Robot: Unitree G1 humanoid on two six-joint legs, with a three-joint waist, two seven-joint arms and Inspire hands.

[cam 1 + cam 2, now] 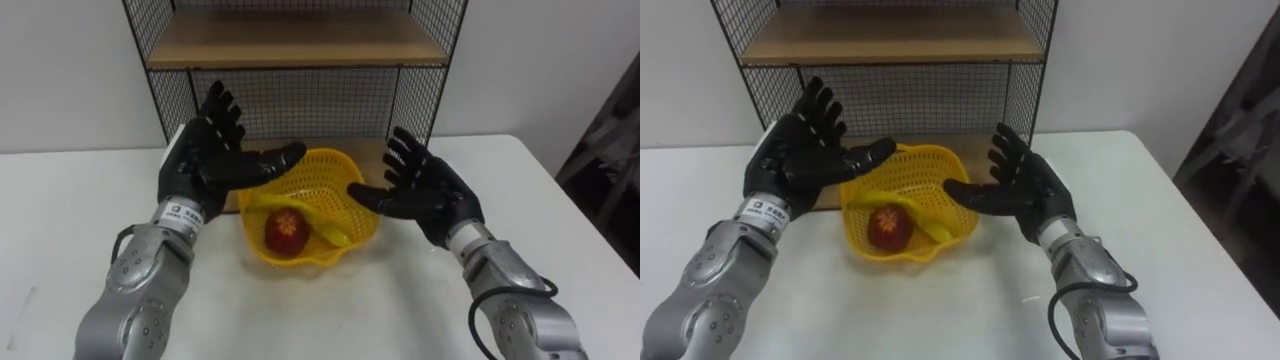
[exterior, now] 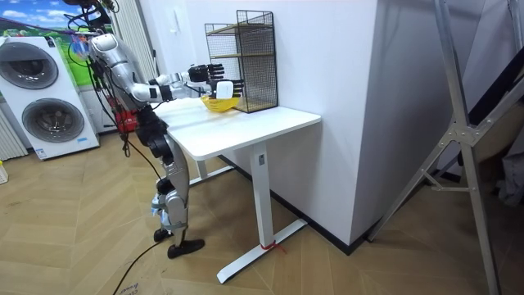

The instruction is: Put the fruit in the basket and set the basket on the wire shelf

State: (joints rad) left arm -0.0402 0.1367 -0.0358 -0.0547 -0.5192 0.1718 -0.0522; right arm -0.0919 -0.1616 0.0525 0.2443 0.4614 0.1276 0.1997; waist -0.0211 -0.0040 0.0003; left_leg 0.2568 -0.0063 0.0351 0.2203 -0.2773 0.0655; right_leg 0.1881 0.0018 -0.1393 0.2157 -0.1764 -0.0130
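Both arms reach forward at chest height with elbows bent and forearms angling inward. The left hand (image 1: 205, 160) is raised, palm turned toward the right, fingers straight and fanned upward, thumb stretched across toward its partner. The right hand (image 1: 425, 190) mirrors it a touch lower, palm facing left, fingers spread and pointing up, thumb reaching inward; the two palms face each other with a gap between them, thumb tips nearest.
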